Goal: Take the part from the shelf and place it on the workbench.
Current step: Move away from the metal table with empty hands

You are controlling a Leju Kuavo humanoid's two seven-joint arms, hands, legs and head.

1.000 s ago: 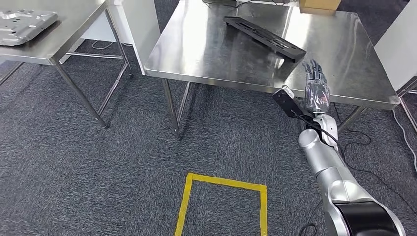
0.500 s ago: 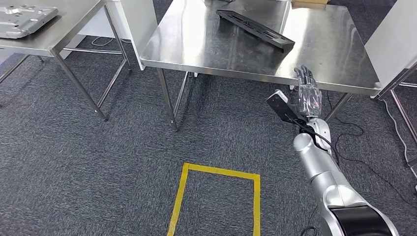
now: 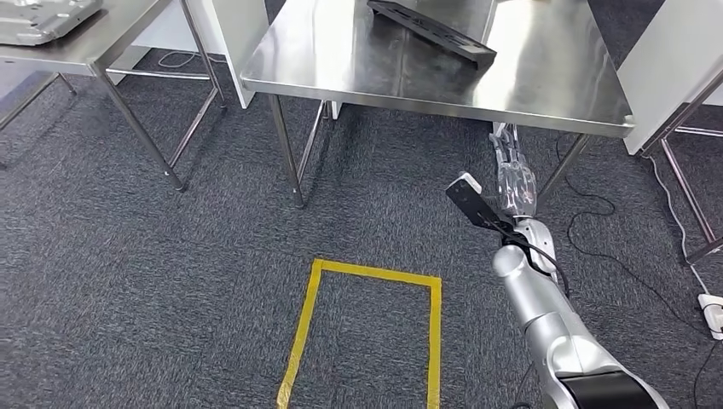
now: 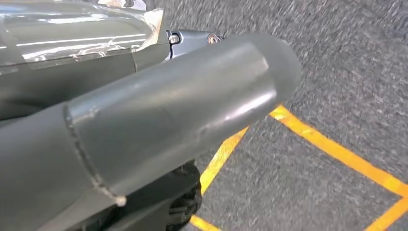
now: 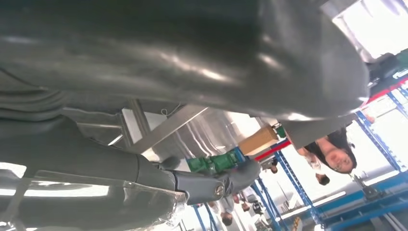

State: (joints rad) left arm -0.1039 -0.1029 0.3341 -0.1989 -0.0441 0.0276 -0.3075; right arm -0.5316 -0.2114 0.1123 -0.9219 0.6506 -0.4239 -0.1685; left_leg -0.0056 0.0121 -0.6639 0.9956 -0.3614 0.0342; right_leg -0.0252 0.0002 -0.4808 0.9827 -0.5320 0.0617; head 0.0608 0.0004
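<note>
A long black part [image 3: 430, 30] lies flat on the steel bench [image 3: 546, 94] at the top centre of the head view, running diagonally, well apart from the right hand [image 3: 511, 175]. That hand sits at centre right of the frame, just below the bench's front edge, its fingers [image 3: 505, 146] straight and close together, holding nothing. The left hand [image 4: 144, 120] takes up the left of its wrist view, above yellow floor tape [image 4: 332, 149] on grey carpet [image 3: 128, 281]; I cannot tell how its fingers lie. A second bench [image 3: 111, 43] carrying a grey metal plate [image 3: 38, 17] stands at upper left.
</note>
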